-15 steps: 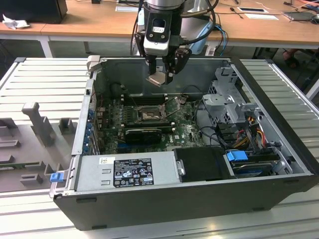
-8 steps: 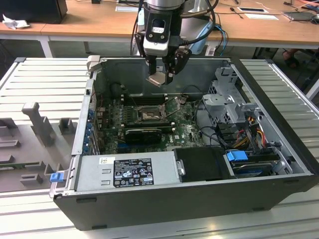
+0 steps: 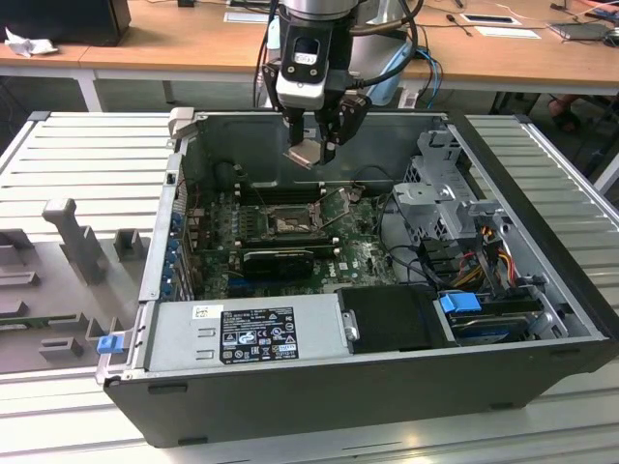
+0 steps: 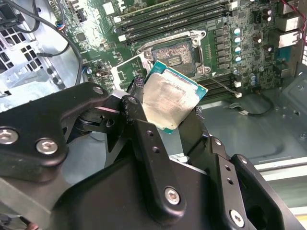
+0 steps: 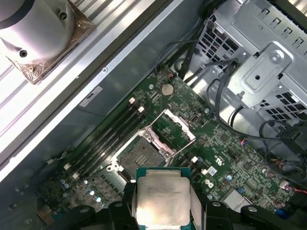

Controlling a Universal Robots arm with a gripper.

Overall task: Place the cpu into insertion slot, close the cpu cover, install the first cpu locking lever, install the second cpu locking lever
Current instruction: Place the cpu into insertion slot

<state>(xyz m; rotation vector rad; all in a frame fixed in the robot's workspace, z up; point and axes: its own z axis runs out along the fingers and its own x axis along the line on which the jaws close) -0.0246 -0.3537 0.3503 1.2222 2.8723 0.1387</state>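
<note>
Black two-fingered gripper [image 3: 314, 145] clamps the small square cpu with the pale silver-grey metal top [image 5: 160, 199] by two opposite edges, which the fingers [image 4: 139, 120] hide. Being square, the chip has no long axis; its metal top faces both wrist cameras, and in the exterior view it hangs tilted. Well apart, beyond it, lies the bare dark-framed square insertion slot [image 5: 140, 155] in the green motherboard [image 5: 225, 153], with the thin metal-frame cpu cover [image 5: 173, 128] standing open beside it.

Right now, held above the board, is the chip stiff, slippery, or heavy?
Probably stiff: the chip looks flat though the gripper pinches only its edges. Its bare metal top seems slippery, and it hangs tilted, so it might slip. Likely light: thin and small.
</note>
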